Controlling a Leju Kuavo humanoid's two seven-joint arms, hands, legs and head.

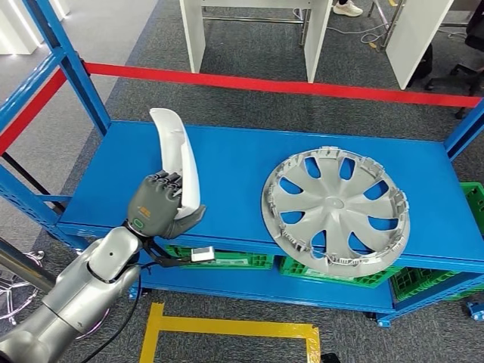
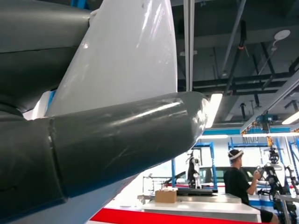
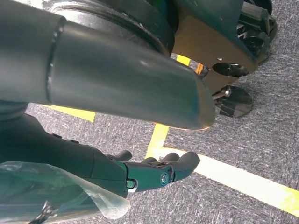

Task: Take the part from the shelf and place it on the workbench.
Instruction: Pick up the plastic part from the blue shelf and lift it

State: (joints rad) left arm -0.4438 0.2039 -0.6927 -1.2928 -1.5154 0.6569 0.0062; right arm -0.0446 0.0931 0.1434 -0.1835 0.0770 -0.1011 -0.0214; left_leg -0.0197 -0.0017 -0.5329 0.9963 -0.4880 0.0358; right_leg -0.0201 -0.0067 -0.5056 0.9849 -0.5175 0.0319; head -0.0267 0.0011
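Note:
A white curved part (image 1: 177, 155) stands upright over the left end of the blue shelf (image 1: 240, 174). My left hand (image 1: 155, 204) grips its lower end, fingers wrapped over the edge and thumb underneath. The left wrist view shows the white part (image 2: 130, 51) pressed against my grey thumb (image 2: 123, 135). Whether the part still touches the shelf I cannot tell. My right hand (image 3: 88, 161) hangs over the grey carpet with its fingers stretched out and nothing in them.
A large silver wheel cover (image 1: 336, 208) lies flat on the right half of the shelf. Green crates (image 1: 320, 271) sit on the level below. A red beam (image 1: 274, 85) crosses behind the shelf, with white table legs (image 1: 193, 34) beyond. Yellow tape (image 1: 228, 327) marks the floor.

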